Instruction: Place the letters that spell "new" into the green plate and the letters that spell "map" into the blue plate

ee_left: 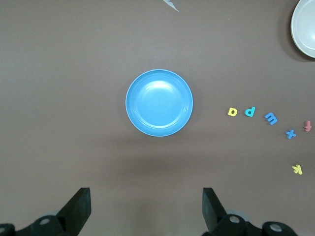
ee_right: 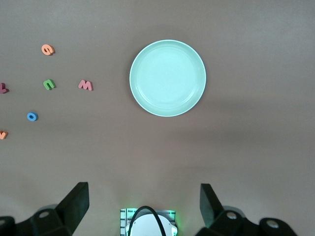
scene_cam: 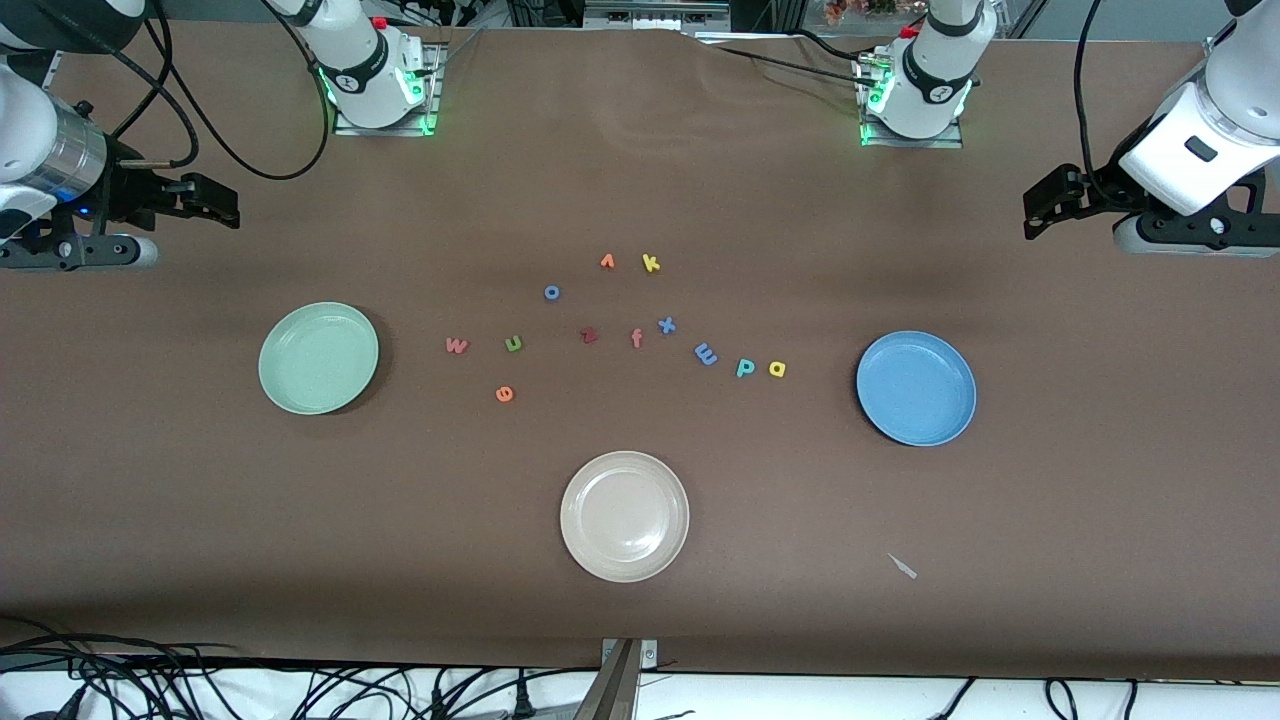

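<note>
Front view shows, nearest the camera, a cream-white plate (scene_cam: 624, 516); farther off lie the green plate (scene_cam: 318, 357), toward the right arm's end, and the blue plate (scene_cam: 916, 387), toward the left arm's end, both empty; between them sit the small foam letters, flat on the table; orange "e" (scene_cam: 504, 393) is nearest, then pinkish-red "w" (scene_cam: 456, 345) and green "n" (scene_cam: 513, 343); yellow "a" (scene_cam: 777, 369), teal "p" (scene_cam: 745, 367) and blue "m" (scene_cam: 706, 354) form a row near the blue plate; they look light, soft and thin, so I judge a pinch across a letter's edges best; the right gripper (scene_cam: 205, 200) and left gripper (scene_cam: 1050, 200) wait high over the table's ends, fingers spread wide and holding nothing.
</note>
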Available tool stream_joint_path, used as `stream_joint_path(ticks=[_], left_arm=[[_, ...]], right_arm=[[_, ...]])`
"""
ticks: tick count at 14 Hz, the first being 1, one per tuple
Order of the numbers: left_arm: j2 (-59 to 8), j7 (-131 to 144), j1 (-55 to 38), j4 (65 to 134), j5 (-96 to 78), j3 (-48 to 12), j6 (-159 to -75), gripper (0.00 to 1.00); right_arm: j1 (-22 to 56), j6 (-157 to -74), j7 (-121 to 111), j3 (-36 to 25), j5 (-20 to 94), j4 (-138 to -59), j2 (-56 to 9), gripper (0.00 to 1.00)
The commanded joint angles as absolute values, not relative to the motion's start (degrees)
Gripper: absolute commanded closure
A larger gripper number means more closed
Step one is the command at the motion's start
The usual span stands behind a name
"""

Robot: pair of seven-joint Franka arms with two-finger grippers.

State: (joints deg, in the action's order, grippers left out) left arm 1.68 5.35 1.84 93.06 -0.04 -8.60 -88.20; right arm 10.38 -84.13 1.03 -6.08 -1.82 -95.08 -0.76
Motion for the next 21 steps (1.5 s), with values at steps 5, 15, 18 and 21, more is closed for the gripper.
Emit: stream_joint_path(ticks=[5,15,18,21], left_arm=[[1.49,4.48,1.76,92.37,-0.44,-8.61,-87.80,0.00],[1.58,4.48,1.67,92.37,-0.44,-8.70,-87.10,0.00],[1.58,4.48,1.67,92.29,-0.44,-8.70,-86.75,0.00],[1.58,4.48,1.67,92.20,-0.44,-8.70,-85.78,0.00]], right_arm=[[10.28,-83.32,0.26,-5.89,-2.20,-94.22,-0.97,0.00],[10.28,-83.32,0.18,-5.89,-2.20,-94.22,-0.97,0.00],[10.28,-83.32,0.18,-5.89,-2.20,-94.31,-0.97,0.00],[10.28,-83.23,0.18,-5.89,-2.20,-94.31,-0.97,0.00]])
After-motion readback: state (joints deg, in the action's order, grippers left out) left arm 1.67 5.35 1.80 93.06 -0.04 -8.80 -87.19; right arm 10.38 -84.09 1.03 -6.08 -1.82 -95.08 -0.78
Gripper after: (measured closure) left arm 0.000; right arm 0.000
